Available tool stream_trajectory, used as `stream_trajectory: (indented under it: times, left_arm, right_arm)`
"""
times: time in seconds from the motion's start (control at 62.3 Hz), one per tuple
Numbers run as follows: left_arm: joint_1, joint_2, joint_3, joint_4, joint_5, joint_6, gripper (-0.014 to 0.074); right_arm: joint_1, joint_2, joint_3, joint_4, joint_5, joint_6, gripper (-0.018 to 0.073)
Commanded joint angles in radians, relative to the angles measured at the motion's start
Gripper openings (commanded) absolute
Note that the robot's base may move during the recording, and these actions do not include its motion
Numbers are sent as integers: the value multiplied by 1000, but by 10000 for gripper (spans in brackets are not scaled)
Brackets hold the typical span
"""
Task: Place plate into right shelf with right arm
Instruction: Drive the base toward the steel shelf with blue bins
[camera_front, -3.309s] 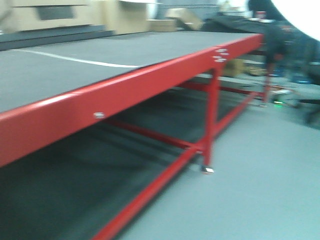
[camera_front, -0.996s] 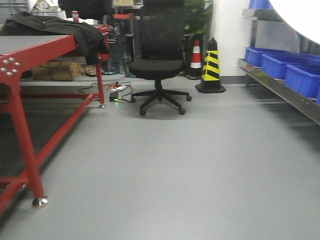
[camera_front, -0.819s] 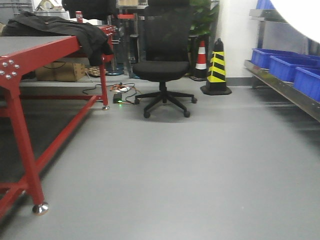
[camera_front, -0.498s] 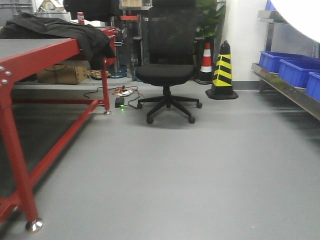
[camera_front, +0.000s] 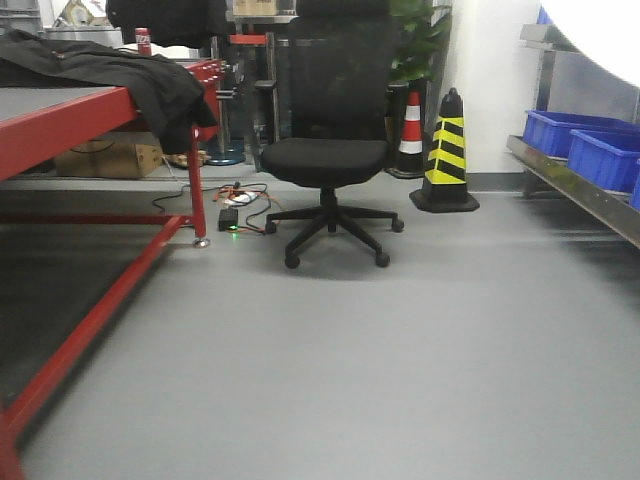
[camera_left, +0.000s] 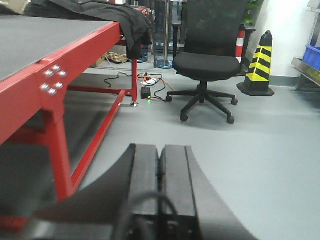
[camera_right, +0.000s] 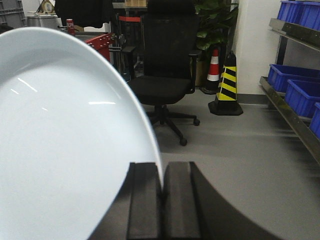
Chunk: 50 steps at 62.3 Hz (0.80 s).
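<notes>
Plate (camera_right: 65, 140) held, not yet shelved.
Rim clamped by right gripper (camera_right: 162, 175); left gripper (camera_left: 160, 160) closed, empty; right shelf (camera_front: 575, 185) well apart; approach and placement remain.

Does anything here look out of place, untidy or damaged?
A dark jacket hangs crumpled over the corner of the red table, and loose cables lie on the floor beside the office chair. Nothing looks spilled or broken.

I'm seeing: glossy pale bluish-white round plate (camera_right: 65, 150), my black right pincer (camera_right: 161, 172), blue plastic bins (camera_front: 600, 158), black-and-yellow striped traffic cone (camera_front: 445, 150), red steel table frame (camera_front: 60, 125), black mesh office chair (camera_front: 325, 160).
</notes>
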Motion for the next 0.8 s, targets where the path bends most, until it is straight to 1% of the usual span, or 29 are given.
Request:
stream_trajectory:
  times: [0.0, 0.787]
  left_arm:
    - [-2, -10, 10, -8, -90, -7, -128]
    - [-2, -10, 10, -8, -90, -7, -128]
  right_arm:
    - [-6, 8, -32, -13, -99, -3, 50]
    - [-6, 8, -32, -13, -99, -3, 50]
